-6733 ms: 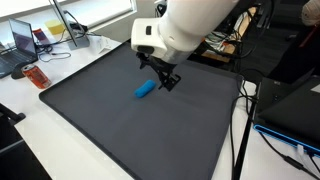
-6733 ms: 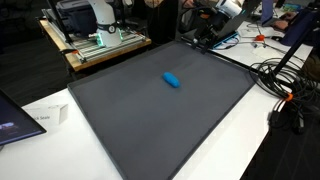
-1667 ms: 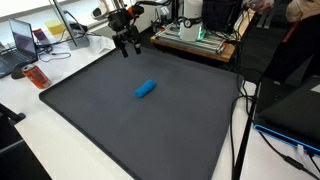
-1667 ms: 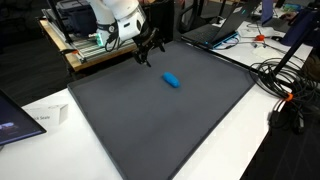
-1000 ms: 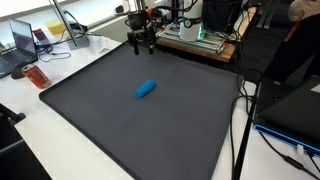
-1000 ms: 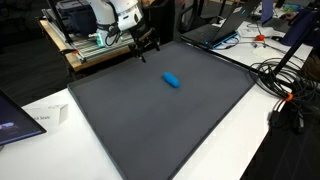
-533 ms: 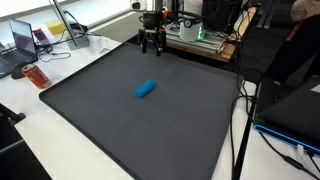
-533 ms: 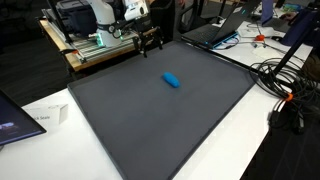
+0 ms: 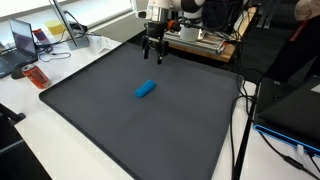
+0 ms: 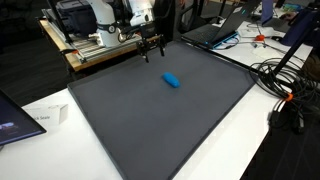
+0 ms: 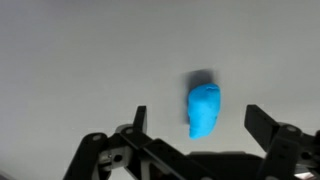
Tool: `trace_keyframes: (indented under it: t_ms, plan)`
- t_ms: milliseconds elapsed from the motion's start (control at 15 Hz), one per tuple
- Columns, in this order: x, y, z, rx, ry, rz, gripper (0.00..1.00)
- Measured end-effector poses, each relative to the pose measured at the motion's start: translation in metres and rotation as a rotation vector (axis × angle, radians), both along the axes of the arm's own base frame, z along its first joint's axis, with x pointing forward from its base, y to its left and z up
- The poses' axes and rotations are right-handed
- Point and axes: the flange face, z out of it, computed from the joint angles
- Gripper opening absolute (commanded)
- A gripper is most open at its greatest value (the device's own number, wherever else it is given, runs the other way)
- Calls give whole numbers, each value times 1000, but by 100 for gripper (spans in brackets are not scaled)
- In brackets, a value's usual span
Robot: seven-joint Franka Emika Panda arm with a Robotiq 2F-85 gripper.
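A small blue cylinder-shaped object [image 9: 146, 89] [image 10: 172, 80] lies alone on the large dark grey mat [image 9: 120, 130] [image 10: 150, 130], towards its far half. My gripper [image 9: 153, 53] [image 10: 152, 51] hangs over the mat's far edge, a short way beyond the blue object, fingers pointing down. It is open and holds nothing. In the wrist view the blue object [image 11: 204, 108] shows ahead, between the two dark fingers of my gripper [image 11: 200, 122], not touched by them.
A table with equipment [image 10: 95, 38] stands just behind the mat's far edge. An orange item [image 9: 35, 76] and a laptop [image 9: 22, 42] sit on the white table. Cables [image 10: 288, 98] lie beside the mat. A laptop [image 10: 14, 116] and a white box [image 10: 56, 113] are near a corner.
The arm has swung along the mat's far edge and the gripper has dropped a little towards the mat. The blue object has not moved. The gripper stays open.
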Motion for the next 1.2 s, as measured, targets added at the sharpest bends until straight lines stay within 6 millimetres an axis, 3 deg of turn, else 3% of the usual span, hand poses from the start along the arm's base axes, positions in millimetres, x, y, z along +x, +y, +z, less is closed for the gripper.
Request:
trace_keyframes:
  t_ms: [133, 400, 1200]
  plan:
    - [-5, -6, -16, -30, 16, -24, 100]
    - [-17, 19, -35, -74, 42, -4, 100]
    - [-13, 22, -33, -78, 32, 0, 100]
